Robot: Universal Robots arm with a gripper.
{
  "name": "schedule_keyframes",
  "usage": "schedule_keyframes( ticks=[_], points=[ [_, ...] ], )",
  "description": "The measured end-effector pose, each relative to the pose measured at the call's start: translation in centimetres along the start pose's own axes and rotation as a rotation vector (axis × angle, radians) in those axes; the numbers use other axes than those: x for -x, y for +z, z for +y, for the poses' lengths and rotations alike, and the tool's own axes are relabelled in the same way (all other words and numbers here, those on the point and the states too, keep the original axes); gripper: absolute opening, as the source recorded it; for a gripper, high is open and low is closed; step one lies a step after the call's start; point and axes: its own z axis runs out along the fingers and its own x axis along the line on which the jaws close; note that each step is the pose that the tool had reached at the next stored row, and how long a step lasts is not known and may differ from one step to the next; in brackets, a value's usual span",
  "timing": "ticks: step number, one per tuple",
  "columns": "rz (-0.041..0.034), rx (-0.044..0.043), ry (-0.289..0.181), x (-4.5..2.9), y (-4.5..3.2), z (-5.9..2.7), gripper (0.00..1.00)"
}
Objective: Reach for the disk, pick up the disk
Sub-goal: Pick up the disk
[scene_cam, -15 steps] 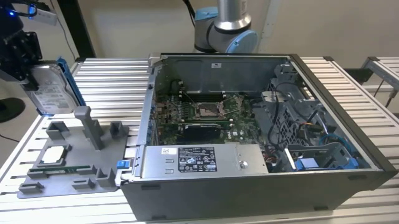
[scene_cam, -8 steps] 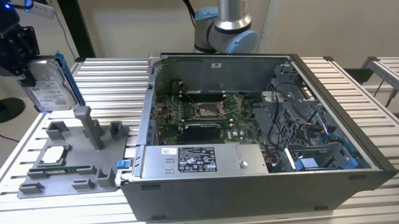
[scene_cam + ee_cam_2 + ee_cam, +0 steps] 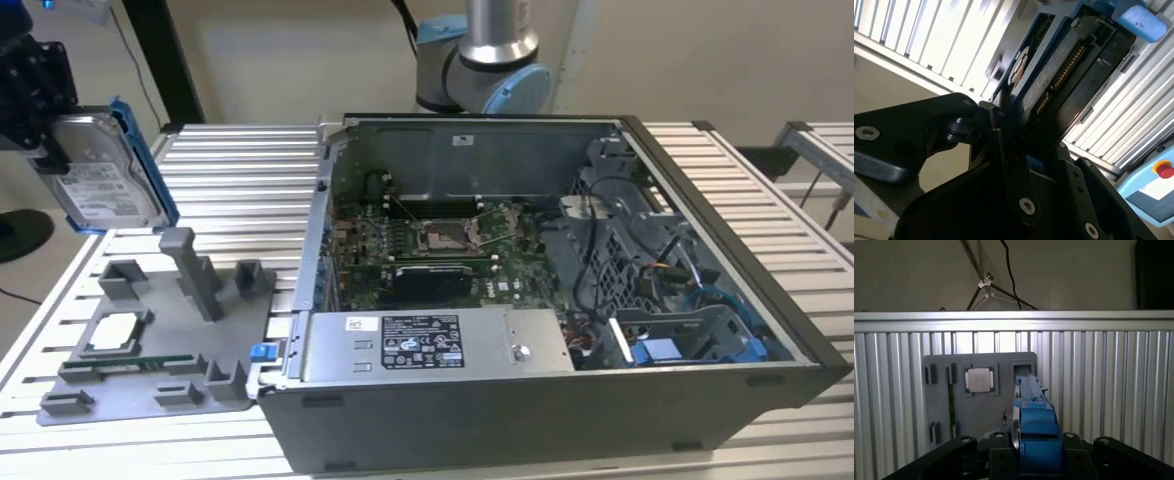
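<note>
Pincer [image 3: 48, 130] clamped on the disk [image 3: 104, 175], which hangs clear above the grey tray [image 3: 147, 340].
The drive is gripped on edge across its flat faces, apparently to leave its blue bracket [image 3: 1036, 430] free; a small chip [image 3: 979, 379] sits in the tray.

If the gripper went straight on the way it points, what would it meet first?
Probably the grey tray: in the first wrist view the gripper, shut on the disk, aims at its slot beside the chip. Depth is unclear.
</note>
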Motion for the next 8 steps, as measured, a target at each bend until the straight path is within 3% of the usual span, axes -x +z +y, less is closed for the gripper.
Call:
schedule_keyframes(
  ticks=[8],
  points=[
    [0.0, -0.0002, 0.0, 0.02, -1.2, 0.0, 0.0]
  ],
)
